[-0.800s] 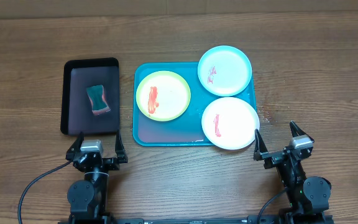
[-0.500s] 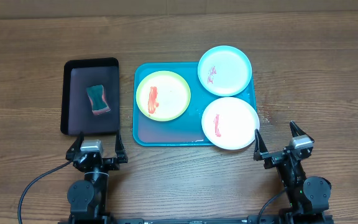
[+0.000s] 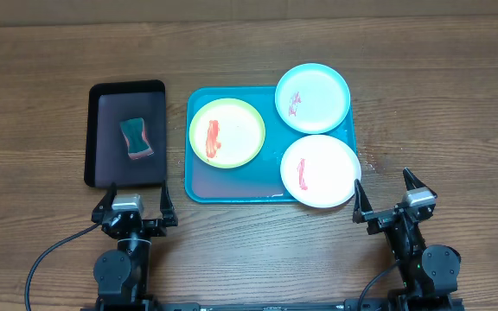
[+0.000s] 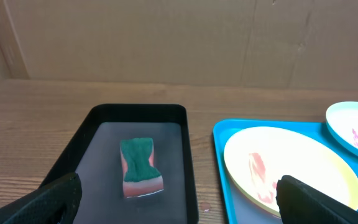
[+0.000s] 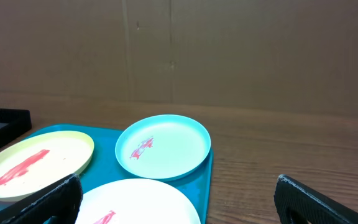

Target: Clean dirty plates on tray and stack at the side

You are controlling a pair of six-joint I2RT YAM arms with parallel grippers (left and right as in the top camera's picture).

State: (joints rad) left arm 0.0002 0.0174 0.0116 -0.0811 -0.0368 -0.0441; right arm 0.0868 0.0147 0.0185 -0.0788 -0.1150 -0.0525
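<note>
The turquoise tray (image 3: 232,181) holds three plates with red smears: a yellow-green plate (image 3: 236,130), a light blue plate (image 3: 318,93) and a white plate (image 3: 327,168). My left gripper (image 3: 134,210) is open and empty near the front edge, below the black tray. My right gripper (image 3: 391,202) is open and empty, right of the white plate. In the left wrist view the yellow-green plate (image 4: 303,162) and tray (image 4: 222,155) show. In the right wrist view all three plates show: yellow-green (image 5: 55,155), light blue (image 5: 173,146), white (image 5: 148,202).
A smaller black tray (image 3: 102,164) stands left of the turquoise tray and holds a green and pink sponge (image 3: 137,138); the sponge also shows in the left wrist view (image 4: 140,168). A cardboard wall stands behind the wooden table.
</note>
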